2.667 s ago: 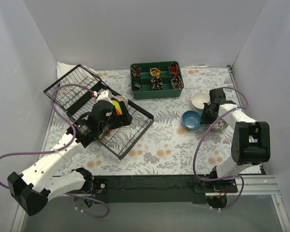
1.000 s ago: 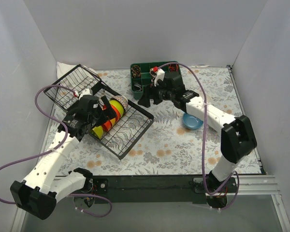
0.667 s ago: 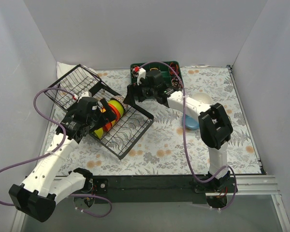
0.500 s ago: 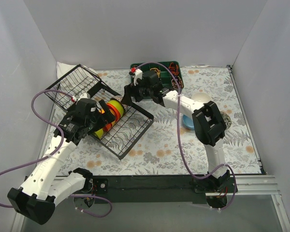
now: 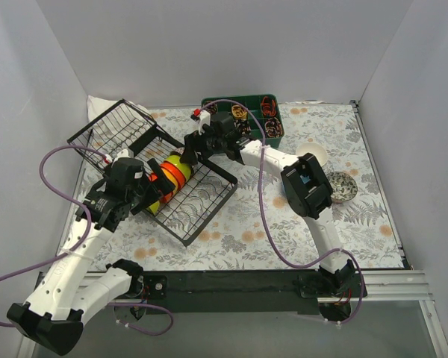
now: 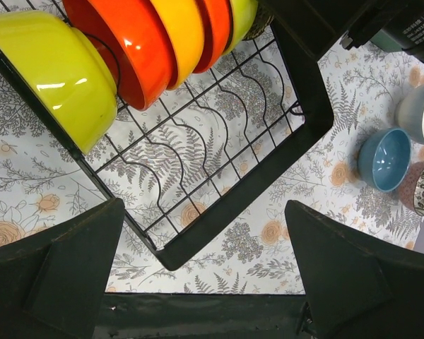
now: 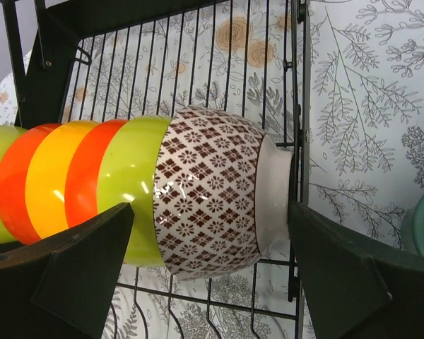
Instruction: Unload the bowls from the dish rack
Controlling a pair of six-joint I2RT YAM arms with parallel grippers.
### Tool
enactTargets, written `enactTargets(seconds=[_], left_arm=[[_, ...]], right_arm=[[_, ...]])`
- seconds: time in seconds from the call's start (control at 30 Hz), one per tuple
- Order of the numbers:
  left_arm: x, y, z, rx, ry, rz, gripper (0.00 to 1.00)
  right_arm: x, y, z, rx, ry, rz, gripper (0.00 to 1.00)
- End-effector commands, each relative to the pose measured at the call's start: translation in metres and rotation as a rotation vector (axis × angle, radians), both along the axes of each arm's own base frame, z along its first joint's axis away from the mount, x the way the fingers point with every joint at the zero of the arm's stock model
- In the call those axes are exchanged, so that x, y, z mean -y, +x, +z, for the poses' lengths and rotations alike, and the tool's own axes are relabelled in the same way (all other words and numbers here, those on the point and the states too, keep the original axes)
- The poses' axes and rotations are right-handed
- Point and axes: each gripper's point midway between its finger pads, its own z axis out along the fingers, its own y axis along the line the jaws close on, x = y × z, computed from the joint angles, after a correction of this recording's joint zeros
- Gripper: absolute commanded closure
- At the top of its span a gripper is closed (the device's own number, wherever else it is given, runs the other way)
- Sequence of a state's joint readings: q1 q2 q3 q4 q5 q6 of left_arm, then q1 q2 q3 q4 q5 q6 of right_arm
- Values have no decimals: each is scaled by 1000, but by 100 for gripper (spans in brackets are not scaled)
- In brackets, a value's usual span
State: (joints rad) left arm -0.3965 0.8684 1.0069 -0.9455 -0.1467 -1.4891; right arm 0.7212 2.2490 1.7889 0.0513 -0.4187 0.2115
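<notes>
The black wire dish rack [image 5: 203, 203] sits left of centre, its tilted panel [image 5: 112, 138] behind it. A row of bowls [image 5: 168, 173] stands on edge in it. In the right wrist view the end bowl is white with brown diamonds [image 7: 212, 201], followed by lime [image 7: 131, 191], red-orange [image 7: 85, 180] and yellow-orange [image 7: 46, 183] ones. My right gripper [image 7: 208, 233] is open, its fingers either side of the patterned bowl without touching it. My left gripper [image 6: 205, 233] is open and holds nothing, above the rack's near corner [image 6: 173, 258], by the lime end bowl [image 6: 56, 70].
A blue bowl [image 6: 385, 159], a white bowl [image 5: 313, 154] and a pinkish patterned bowl [image 5: 341, 186] stand on the flowered cloth at the right. A green divided tray [image 5: 270, 123] of small items sits at the back, partly under my right arm.
My right arm has swung from the bowls on the right across to the far end of the rack's row. My left gripper has drawn back a little toward the near left.
</notes>
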Motion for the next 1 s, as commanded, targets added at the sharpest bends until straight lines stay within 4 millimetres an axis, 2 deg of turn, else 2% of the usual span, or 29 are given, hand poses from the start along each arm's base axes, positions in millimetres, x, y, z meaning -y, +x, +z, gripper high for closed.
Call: enactTargets(seconds=[0.0, 0.17, 0.43, 0.57, 0.6, 0.77, 0.97], left_arm=[[-2, -8, 1, -9, -10, 4, 2], [-4, -12, 0, -9, -9, 3, 2], [-4, -12, 0, -2, -9, -3, 2], [-2, -11, -1, 0, -13, -9, 2], [-2, -11, -2, -1, -14, -10, 2], [-2, -11, 0, 9, -14, -10, 2], [-4, -9, 3, 21, -6, -4, 2]], right_arm=[[-18, 4, 7, 45, 37, 30, 3], [-21, -1, 3, 28, 42, 55, 8], [-19, -14, 6, 7, 37, 61, 27], [-13, -13, 14, 24, 24, 30, 43], [-12, -13, 14, 29, 18, 29, 52], [-5, -10, 26, 53, 1, 3, 77], [0, -8, 46, 104, -1, -23, 89]])
